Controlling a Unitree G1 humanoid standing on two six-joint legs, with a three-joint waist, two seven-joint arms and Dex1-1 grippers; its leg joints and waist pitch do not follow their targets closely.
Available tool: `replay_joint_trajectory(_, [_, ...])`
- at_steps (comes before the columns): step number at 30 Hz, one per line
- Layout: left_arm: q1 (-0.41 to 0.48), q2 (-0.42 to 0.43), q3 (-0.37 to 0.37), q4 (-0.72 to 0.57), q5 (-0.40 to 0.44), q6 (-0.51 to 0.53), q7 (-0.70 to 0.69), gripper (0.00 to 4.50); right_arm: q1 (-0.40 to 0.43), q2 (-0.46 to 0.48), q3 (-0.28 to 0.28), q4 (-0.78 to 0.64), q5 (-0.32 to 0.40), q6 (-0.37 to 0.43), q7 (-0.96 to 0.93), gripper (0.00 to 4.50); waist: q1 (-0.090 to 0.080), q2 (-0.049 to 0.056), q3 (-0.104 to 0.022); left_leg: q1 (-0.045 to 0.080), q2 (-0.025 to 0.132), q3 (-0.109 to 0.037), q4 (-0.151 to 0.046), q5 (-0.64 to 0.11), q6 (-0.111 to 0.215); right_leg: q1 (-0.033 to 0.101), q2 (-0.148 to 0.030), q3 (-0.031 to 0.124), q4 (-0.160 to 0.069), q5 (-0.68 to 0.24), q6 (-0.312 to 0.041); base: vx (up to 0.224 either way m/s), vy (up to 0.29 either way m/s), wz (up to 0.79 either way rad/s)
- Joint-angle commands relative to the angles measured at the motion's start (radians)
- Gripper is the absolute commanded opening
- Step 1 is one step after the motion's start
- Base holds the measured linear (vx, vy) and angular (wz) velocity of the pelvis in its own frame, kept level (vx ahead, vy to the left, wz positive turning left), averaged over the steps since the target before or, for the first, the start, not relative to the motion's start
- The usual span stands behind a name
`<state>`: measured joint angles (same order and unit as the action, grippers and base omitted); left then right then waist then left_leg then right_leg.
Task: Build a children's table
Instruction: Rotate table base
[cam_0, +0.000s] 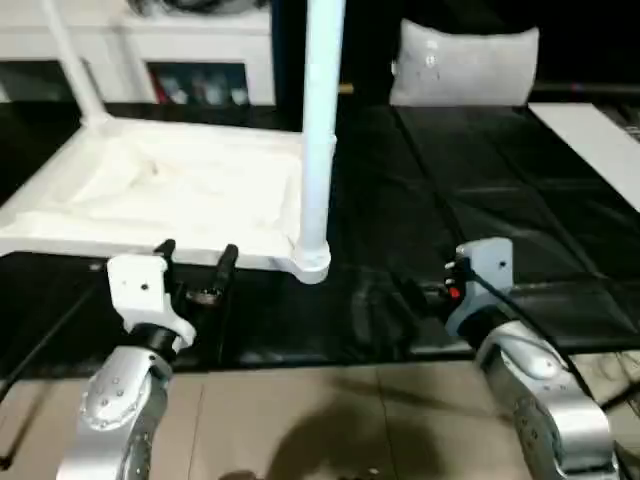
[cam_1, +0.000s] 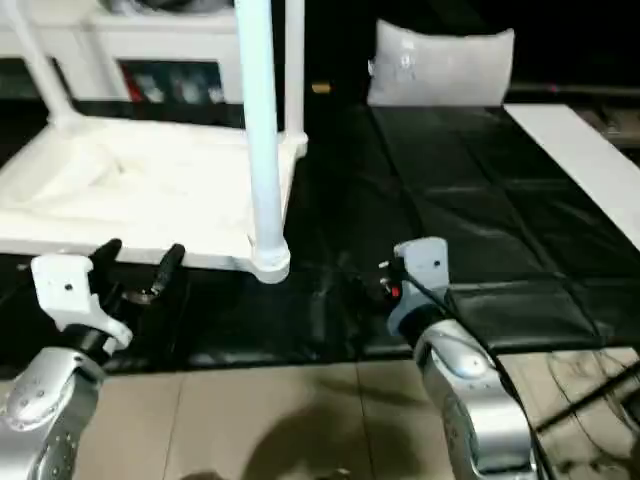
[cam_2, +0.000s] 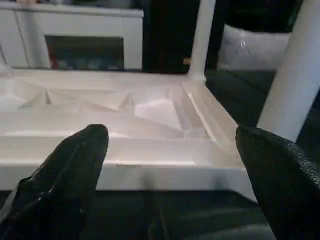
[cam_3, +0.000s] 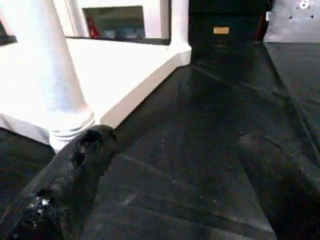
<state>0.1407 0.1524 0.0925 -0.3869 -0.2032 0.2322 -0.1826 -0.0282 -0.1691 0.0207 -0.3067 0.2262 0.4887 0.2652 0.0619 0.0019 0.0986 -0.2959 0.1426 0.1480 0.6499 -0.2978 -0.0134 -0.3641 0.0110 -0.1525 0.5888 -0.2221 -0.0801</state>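
So, step: your tabletop (cam_0: 170, 190) lies upside down with legs socketed.
Jaws: both spread wide, empty.
Next: find any remaining corner leg.

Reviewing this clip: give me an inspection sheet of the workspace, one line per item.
Surface: black mat, tan floor nearer the robot.
Job's things: table top upside down on the mat, ribbed underside up; near leg upright in its corner socket; two far legs also standing.
Clutter: loose cables on the floor at right, a dark bundle on the cabinet.
Hands: left hand open, just short of the top's near edge; right hand open over bare mat, empty.
Cables: black cable along the right wrist.
Surroundings: white cabinet, grey cushion.
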Motion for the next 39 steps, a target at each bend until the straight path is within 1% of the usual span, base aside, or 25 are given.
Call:
replay_joint_trajectory(1, [0.003,0.009,0.009,-0.022,-0.012,0.017,0.001,4.48,-0.003,0.003,0.0,-0.007,0.013,-0.017,0.015,4.5,0.002,0.031,-0.049,0.041,0.239,-0.107,-0.164,-0.513,0.08,0.078,-0.115,0.005,-0.016,-0.509,0.246,-0.098,0.016,-0.01])
replay_joint_trajectory(2, [0.005,0.01,0.011,-0.024,-0.014,0.02,0.002,4.48,-0.004,0.003,0.001,-0.006,0.012,-0.017,0.016,4.5,0.01,0.035,-0.028,-0.004,0.236,-0.07,-0.24,-0.717,0.019,0.039,-0.098,0.033,0.149,-0.173,0.073,-0.098,0.016,-0.01])
replay_joint_trajectory(3, [0.01,0.012,0.015,-0.027,-0.016,0.022,0.002,4.48,-0.006,-0.004,0.008,-0.005,0.019,-0.014,0.034,4.5,0.014,0.043,-0.017,-0.001,0.199,-0.037,-0.254,-0.811,0.003,0.028,-0.088,0.031,0.17,-0.153,0.037,0.0,0.0,0.0])
replay_joint_trajectory(4, [0.014,0.012,0.018,-0.03,-0.017,0.024,0.002,4.48,-0.009,-0.013,0.018,-0.002,0.011,-0.016,0.043,4.5,0.024,-0.001,-0.013,-0.078,0.104,-0.064,-0.214,-0.814,0.031,0.096,-0.118,0.1,0.142,-0.239,0.071,0.013,-0.051,0.28])
replay_joint_trajectory(5, [0.016,0.013,0.02,-0.032,-0.019,0.026,0.002,4.48,-0.011,-0.016,0.024,0.0,0.007,-0.02,0.046,4.5,0.021,-0.047,-0.047,-0.053,0.008,-0.048,-0.076,-0.449,0.069,0.107,-0.195,0.177,-0.011,-0.7,0.215,0.013,-0.051,0.28])
replay_joint_trajectory(6, [0.018,0.013,0.021,-0.034,-0.019,0.028,0.001,4.48,-0.012,-0.017,0.028,0.003,0.002,-0.023,0.047,4.5,0.026,-0.029,-0.028,-0.093,0.024,-0.069,0.037,-0.251,0.085,0.109,-0.342,0.191,-0.137,-0.943,0.18,0.031,-0.086,0.49])
replay_joint_trajectory(8, [0.02,0.011,0.025,-0.036,-0.018,0.031,0.002,4.48,-0.012,-0.018,0.037,0.004,0.003,-0.036,0.054,4.5,0.047,-0.032,-0.047,-0.149,0.032,-0.08,0.086,0.013,0.091,0.158,-0.343,0.164,-0.139,-0.755,0.105,0.061,-0.046,0.55])
replay_joint_trajectory(9, [0.021,0.011,0.026,-0.037,-0.019,0.032,0.003,4.48,-0.01,-0.014,0.037,0.004,0.009,-0.037,0.057,4.5,0.035,-0.004,-0.05,-0.09,0.054,-0.065,0.023,0.059,0.042,0.127,-0.257,0.138,-0.117,-0.621,0.006,0.08,0.0,0.53])
replay_joint_trajectory(10, [0.021,0.012,0.027,-0.038,-0.019,0.033,0.003,4.48,-0.008,-0.012,0.038,0.004,0.011,-0.039,0.06,4.5,0.041,0.02,-0.056,-0.068,0.06,-0.043,-0.049,0.139,0.03,0.151,-0.172,0.072,-0.099,-0.451,-0.084,0.123,0.046,0.36])
replay_joint_trajectory(11, [0.022,0.013,0.026,-0.038,-0.02,0.033,0.004,4.48,-0.007,-0.012,0.039,0.004,0.011,-0.04,0.061,4.5,0.021,0.04,-0.061,-0.007,0.098,-0.075,-0.107,0.012,0.066,0.103,-0.098,0.044,-0.035,-0.311,-0.082,0.123,0.046,0.36])
replay_joint_trajectory(13, [0.023,0.017,0.025,-0.037,-0.024,0.035,0.007,4.48,-0.003,-0.013,0.042,0.004,0.007,-0.047,0.068,4.5,-0.015,0.046,-0.093,0.119,0.184,-0.191,-0.121,0.027,0.273,-0.01,-0.083,0.071,0.102,-0.187,0.006,0.177,0.047,0.15])
replay_joint_trajectory(15, [0.023,0.014,0.025,-0.037,-0.022,0.038,0.007,4.48,-0.003,-0.016,0.044,0.007,0.007,-0.053,0.07,4.5,-0.021,0.032,-0.103,0.117,0.185,-0.196,-0.09,0.342,0.487,-0.084,-0.102,0.098,0.155,-0.125,0.131,0.168,0.015,0.08])
replay_joint_trajectory(16, [0.023,0.013,0.025,-0.037,-0.021,0.039,0.007,4.48,-0.004,-0.017,0.044,0.007,0.008,-0.055,0.069,4.5,-0.025,0.017,-0.093,0.065,0.157,-0.141,-0.105,0.386,0.511,-0.09,-0.105,0.11,0.154,-0.043,0.158,0.107,-0.028,0.1])
replay_joint_trajectory(18, [0.022,0.012,0.024,-0.036,-0.019,0.04,0.006,4.48,-0.004,-0.019,0.044,0.008,0.006,-0.059,0.067,4.5,-0.03,-0.037,-0.081,-0.017,0.027,-0.033,-0.086,0.119,0.362,-0.022,-0.125,0.158,0.0,0.098,0.09,0.1,-0.062,0.09])
replay_joint_trajectory(19, [0.022,0.012,0.022,-0.035,-0.018,0.039,0.005,4.48,-0.004,-0.019,0.042,0.01,0.004,-0.062,0.065,4.5,-0.006,-0.064,-0.078,-0.061,-0.042,-0.013,-0.017,-0.082,0.241,0.06,-0.204,0.248,-0.073,-0.189,0.026,0.083,-0.093,-0.05])
replay_joint_trajectory(20, [0.022,0.012,0.021,-0.034,-0.017,0.039,0.004,4.48,-0.004,-0.018,0.039,0.014,0.002,-0.065,0.063,4.5,0.007,-0.06,-0.075,-0.085,-0.016,-0.044,0.023,-0.07,0.187,0.103,-0.277,0.279,-0.097,-0.334,-0.038,0.083,-0.093,-0.05])
replay_joint_trajectory(21, [0.021,0.011,0.021,-0.033,-0.017,0.039,0.003,4.48,-0.005,-0.016,0.035,0.018,-0.002,-0.069,0.058,4.5,0.016,-0.056,-0.077,-0.103,-0.005,-0.06,0.044,0.006,0.097,0.12,-0.263,0.265,-0.095,-0.438,-0.104,0.07,-0.067,-0.12])
replay_joint_trajectory(24, [0.02,0.011,0.02,-0.031,-0.019,0.038,0.003,4.48,-0.006,-0.013,0.028,0.025,-0.006,-0.074,0.051,4.5,0.009,-0.005,-0.055,-0.067,0.03,-0.047,-0.06,0.068,0.043,0.087,-0.182,0.168,-0.112,-0.502,-0.166,0.079,-0.037,-0.05])
replay_joint_trajectory(25, [0.021,0.01,0.017,-0.027,-0.021,0.034,-0.001,4.48,-0.006,-0.015,0.027,0.025,-0.006,-0.075,0.049,4.5,-0.008,0.012,-0.047,-0.065,0.054,-0.048,-0.12,-0.09,0.027,0.085,-0.126,0.133,-0.092,-0.502,-0.121,0.082,0.052,-0.01])
replay_joint_trajectory(29, [0.024,0.008,0.011,-0.022,-0.017,0.029,-0.007,4.48,0.001,-0.02,0.028,0.026,-0.008,-0.084,0.049,4.5,-0.047,0.031,-0.075,0.038,0.098,-0.102,-0.152,-0.184,0.128,0.033,-0.09,0.099,-0.013,-0.138,-0.142,0.106,0.055,0.03])
replay_joint_trajectory(31, [0.025,0.01,0.008,-0.02,-0.015,0.028,-0.008,4.48,0.003,-0.019,0.027,0.027,-0.012,-0.09,0.049,4.5,-0.048,0.009,-0.084,-0.002,0.052,-0.071,-0.118,-0.016,0.262,0.077,-0.126,0.122,-0.032,0.015,-0.171,0.083,0.043,0.06])
replay_joint_trajectory(33, [0.025,0.012,0.007,-0.02,-0.016,0.027,-0.01,4.48,0.003,-0.019,0.026,0.029,-0.015,-0.096,0.049,4.5,-0.02,-0.008,-0.096,-0.089,-0.003,-0.038,-0.07,0.135,0.279,0.162,-0.151,0.163,-0.06,0.052,-0.17,0.029,0.016,0.03])
replay_joint_trajectory(34, [0.024,0.012,0.007,-0.019,-0.016,0.026,-0.011,4.48,0.003,-0.02,0.026,0.032,-0.019,-0.103,0.049,4.5,-0.015,-0.001,-0.097,-0.094,0.01,-0.041,-0.072,0.172,0.254,0.164,-0.148,0.154,-0.062,0.003,-0.171,0.076,0.031,0.05])
replay_joint_trajectory(37, [0.018,0.014,0.004,-0.01,-0.011,0.025,-0.012,4.48,0.001,-0.022,0.024,0.038,-0.02,-0.107,0.051,4.5,-0.041,0.019,-0.109,0.023,0.056,-0.1,-0.088,0.39,0.35,0.068,-0.077,0.09,0.009,0.062,-0.133,0.092,0.009,0.07])
replay_joint_trajectory(39, [0.012,0.02,-0.001,-0.002,-0.004,0.024,-0.017,4.48,-0.002,-0.026,0.017,0.046,-0.015,-0.111,0.051,4.5,-0.05,0.013,-0.106,0.078,0.097,-0.143,-0.059,0.552,0.449,-0.026,-0.109,0.11,0.033,0.063,-0.065,0.101,0.0,0.08])
